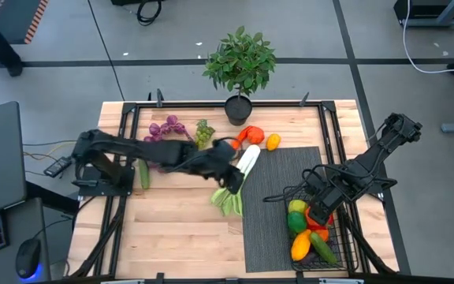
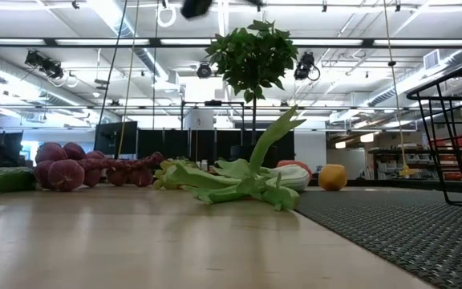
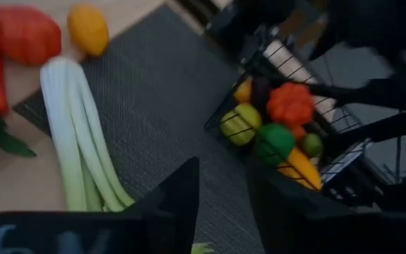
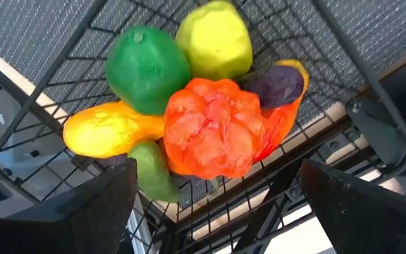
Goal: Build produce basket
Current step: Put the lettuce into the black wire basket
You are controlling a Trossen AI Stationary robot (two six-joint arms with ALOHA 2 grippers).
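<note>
The black wire basket (image 1: 345, 251) stands on the dark ribbed mat (image 1: 270, 233) at the right. It holds several pieces, among them an orange pepper (image 4: 213, 134), a green fruit (image 4: 146, 67) and a yellow-green one (image 4: 213, 39). The white-green leek (image 1: 241, 175) lies across the mat's left edge. Purple grapes (image 1: 168, 128), green grapes (image 1: 204, 132), a red-orange piece (image 1: 250, 136), a yellow citrus (image 1: 273, 142) and a cucumber (image 1: 143, 175) lie on the wood. My left gripper (image 3: 220, 212) is open and empty above the leek (image 3: 76, 141). My right gripper (image 4: 217, 176) is open and empty above the basket.
A leafy plant in a black pot (image 1: 240, 67) stands at the table's far edge. The mat shows bare between the leek and the basket (image 3: 224, 106). In the low view the basket's wall (image 2: 447, 136) rises at the right.
</note>
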